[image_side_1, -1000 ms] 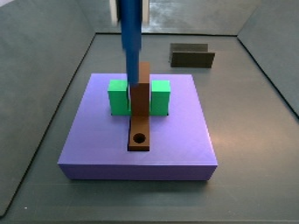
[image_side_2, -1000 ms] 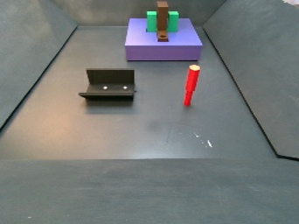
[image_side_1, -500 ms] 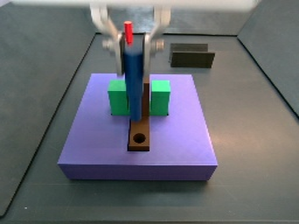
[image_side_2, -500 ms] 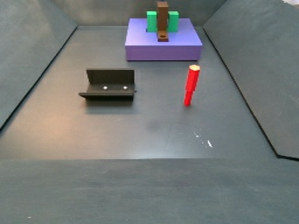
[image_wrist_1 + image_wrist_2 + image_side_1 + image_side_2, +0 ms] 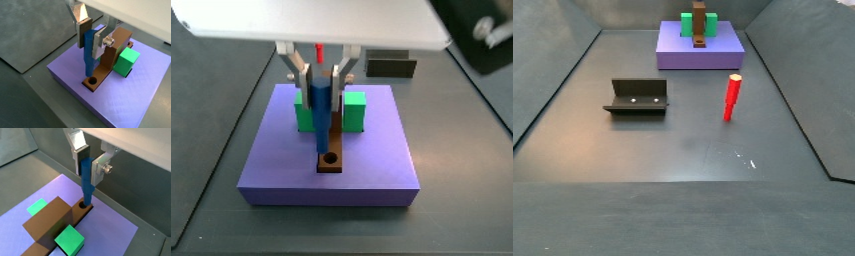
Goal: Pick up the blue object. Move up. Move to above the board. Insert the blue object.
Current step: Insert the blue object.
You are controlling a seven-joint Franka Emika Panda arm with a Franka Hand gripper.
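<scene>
My gripper (image 5: 321, 82) is shut on the blue object (image 5: 322, 110), a slim upright peg. It hangs over the board (image 5: 331, 148), a narrow brown plank lying on the purple slab (image 5: 374, 165). In both wrist views the fingers (image 5: 83, 40) (image 5: 80, 163) clamp the peg's upper part (image 5: 89, 55) (image 5: 85, 178). The peg's lower end is still just above the plank's round hole (image 5: 84, 204) (image 5: 91, 80). In a side view the plank (image 5: 702, 27) shows far off, with no gripper or peg in sight.
Green blocks (image 5: 306, 112) (image 5: 354, 110) flank the plank's far part on the slab. A thin red stick (image 5: 732, 97) stands upright on the grey floor. The fixture (image 5: 637, 96) stands on the floor away from the slab; it also shows in a side view (image 5: 392, 67).
My gripper has come down with the blue peg, from above the frame's top to just over the plank's hole. The red stick and fixture have not moved.
</scene>
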